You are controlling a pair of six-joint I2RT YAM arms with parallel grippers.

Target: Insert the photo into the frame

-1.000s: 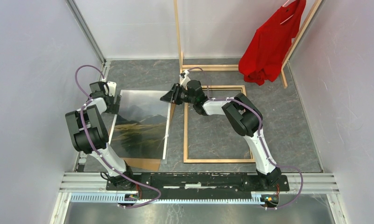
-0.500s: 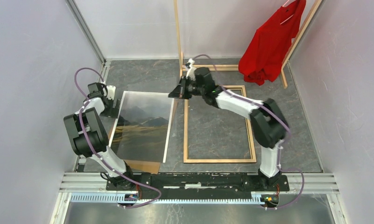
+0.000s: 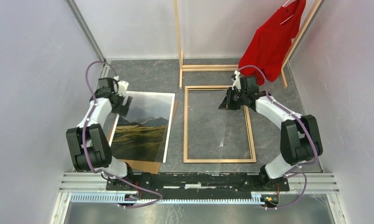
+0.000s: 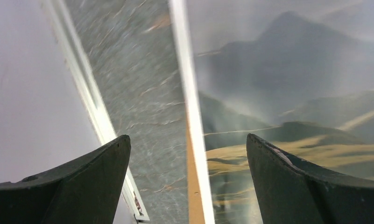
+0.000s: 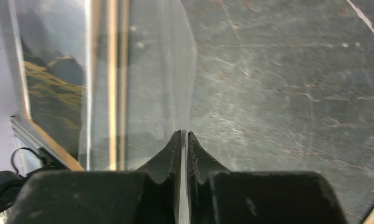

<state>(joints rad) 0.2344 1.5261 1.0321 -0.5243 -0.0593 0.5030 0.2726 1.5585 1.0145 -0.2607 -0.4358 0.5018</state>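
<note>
**Operator:** Left wrist view first: how does my left claw (image 4: 186, 137) stand?

**Spotter:** Spread wide, gripping nothing. The photo (image 4: 287, 93) lies face up under it. Its white border runs between the fingers, one over the print, the other over bare table (image 4: 143, 93).

**Operator:** And my right claw (image 5: 184, 133)?

**Spotter:** Pinched tight on the edge of a clear sheet (image 5: 147, 70) that stretches ahead and to its left. The frame (image 3: 220, 160) lies flat beneath it, wood side up. The photo sits farther left on a brown board (image 3: 143, 164).
</note>
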